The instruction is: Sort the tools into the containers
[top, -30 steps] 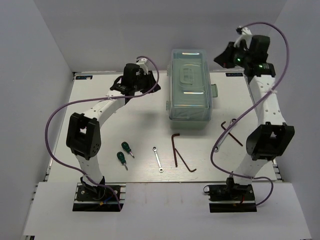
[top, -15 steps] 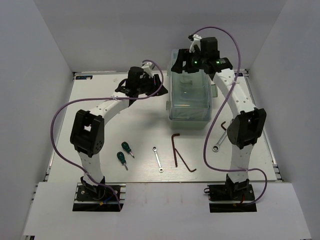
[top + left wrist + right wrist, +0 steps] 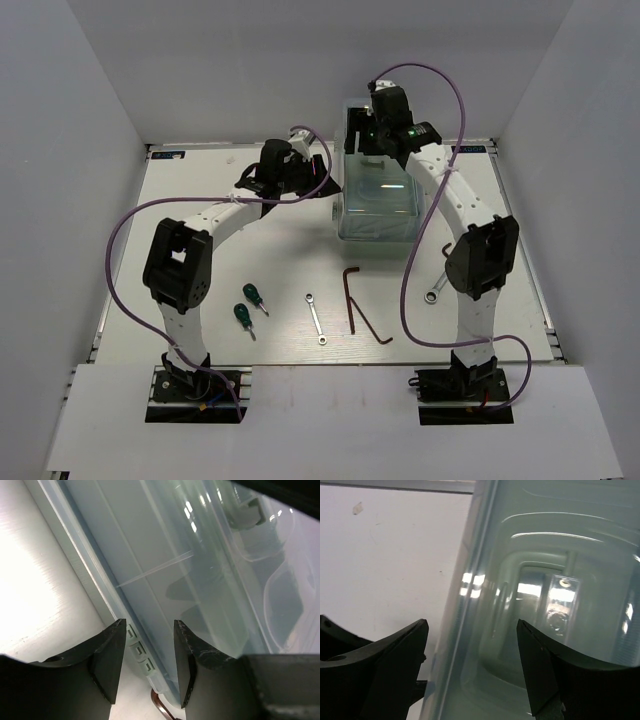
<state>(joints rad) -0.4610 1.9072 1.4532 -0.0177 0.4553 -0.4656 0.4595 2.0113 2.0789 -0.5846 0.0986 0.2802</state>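
The pale mint toolbox [image 3: 380,200] stands at the back centre with its translucent lid [image 3: 200,565] shut. My left gripper [image 3: 326,178] is open at the box's left side, its jaws astride the rim and small hinge tabs [image 3: 138,651]. My right gripper [image 3: 359,140] hangs open over the far left part of the lid [image 3: 520,645], near the handle recess [image 3: 555,605]. On the near table lie two green-handled screwdrivers [image 3: 247,306], a small silver wrench [image 3: 316,318] and two dark hex keys [image 3: 356,305]. A longer wrench [image 3: 434,294] shows partly behind the right arm.
White walls close the table at the back and both sides. Purple cables [image 3: 415,270] loop from both arms, the right one hanging to the left of the longer wrench. The arm bases [image 3: 195,385] stand at the near edge.
The right arm swung left and down to above the toolbox's far end and its jaws opened wide. The left gripper slid right to the box's left rim and opened a little.
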